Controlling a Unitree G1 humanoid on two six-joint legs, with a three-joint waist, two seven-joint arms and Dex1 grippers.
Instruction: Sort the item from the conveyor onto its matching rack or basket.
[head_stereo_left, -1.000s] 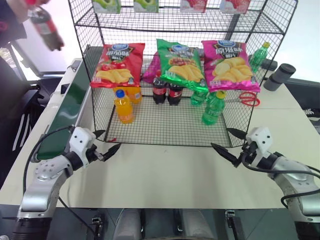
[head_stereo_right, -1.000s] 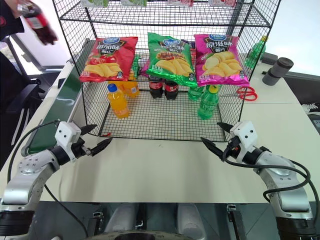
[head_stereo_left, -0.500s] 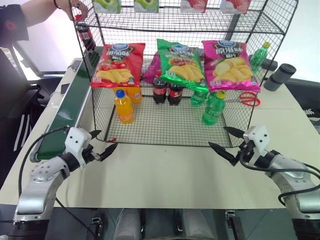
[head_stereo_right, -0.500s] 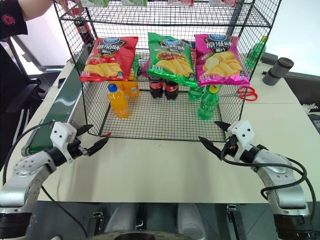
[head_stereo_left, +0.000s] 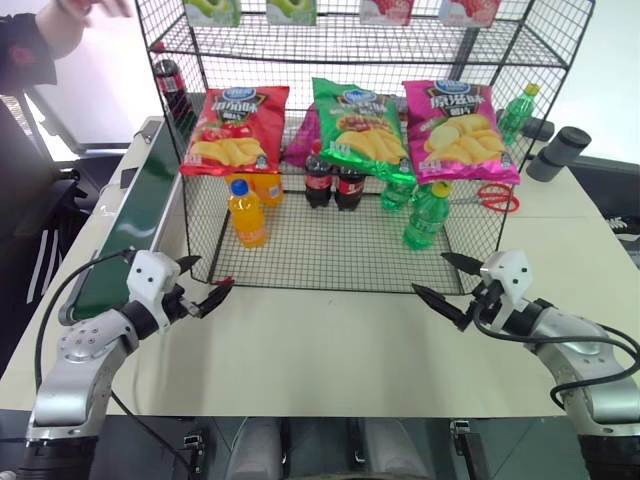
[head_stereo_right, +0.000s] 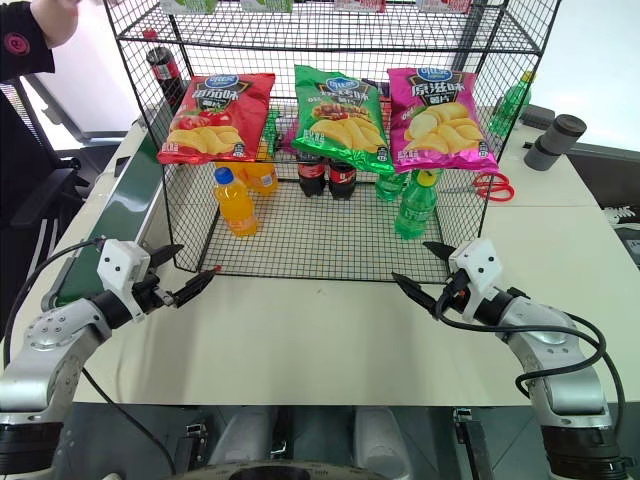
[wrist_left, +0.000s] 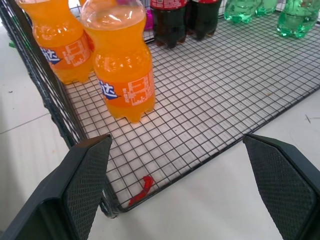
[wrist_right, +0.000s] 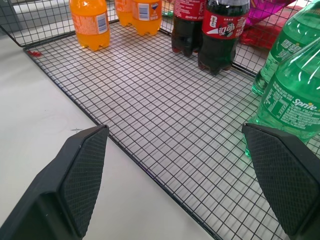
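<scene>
The cola bottle (head_stereo_left: 170, 84) is seen standing upright at the far end of the conveyor (head_stereo_left: 140, 215), just beside the rack (head_stereo_left: 350, 150)'s left side. A person's hand (head_stereo_left: 85, 12) is raised above it, apart from it. The left gripper (head_stereo_left: 205, 290) and right gripper (head_stereo_left: 452, 283) are held over the bench (head_stereo_left: 330, 350) before the rack, both with jaws wide apart and nothing between them.

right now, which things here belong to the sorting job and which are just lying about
Job: cola bottle, conveyor, wire rack, left gripper, right gripper, both open.
Lying about: red scissors, grey cylinder, stocked orange bottles, green bottles, crisp bags.
</scene>
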